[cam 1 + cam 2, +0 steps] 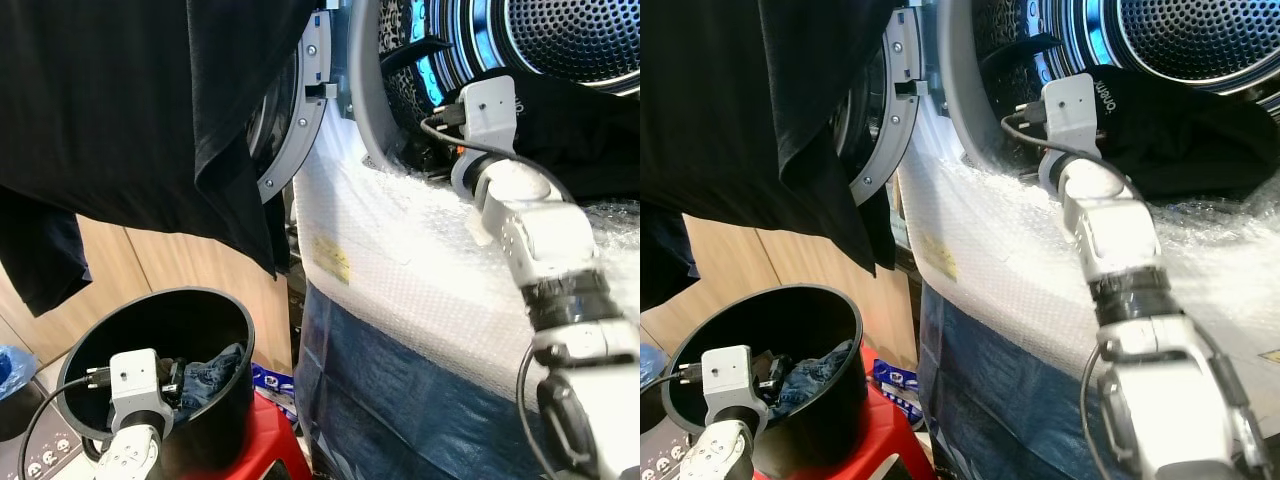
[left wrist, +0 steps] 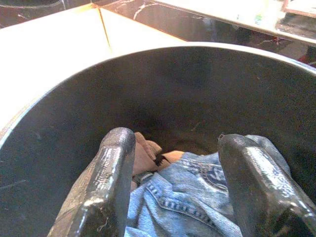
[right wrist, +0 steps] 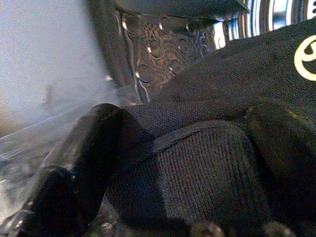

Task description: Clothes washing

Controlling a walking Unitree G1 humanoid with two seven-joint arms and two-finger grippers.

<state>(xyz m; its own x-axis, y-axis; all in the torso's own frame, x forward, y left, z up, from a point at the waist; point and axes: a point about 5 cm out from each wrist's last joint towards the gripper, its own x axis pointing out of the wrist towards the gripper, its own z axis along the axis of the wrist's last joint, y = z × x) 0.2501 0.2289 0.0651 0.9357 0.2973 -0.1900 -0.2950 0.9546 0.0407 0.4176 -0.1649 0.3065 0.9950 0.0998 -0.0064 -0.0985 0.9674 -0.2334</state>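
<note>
Right wrist view: right gripper [image 3: 173, 163] pinching black garment [image 3: 212, 98] at washer drum [image 1: 570, 40] mouth. Left gripper [image 2: 175, 192] spread over jeans [image 2: 197, 202] in black bucket [image 1: 215, 305]. Risk: garment snagging on door gasket.

Right arm [image 1: 540, 240] reaching into washer drum [image 1: 560, 40], jeans [image 1: 212, 372] in black bucket [image 1: 215, 440]
</note>
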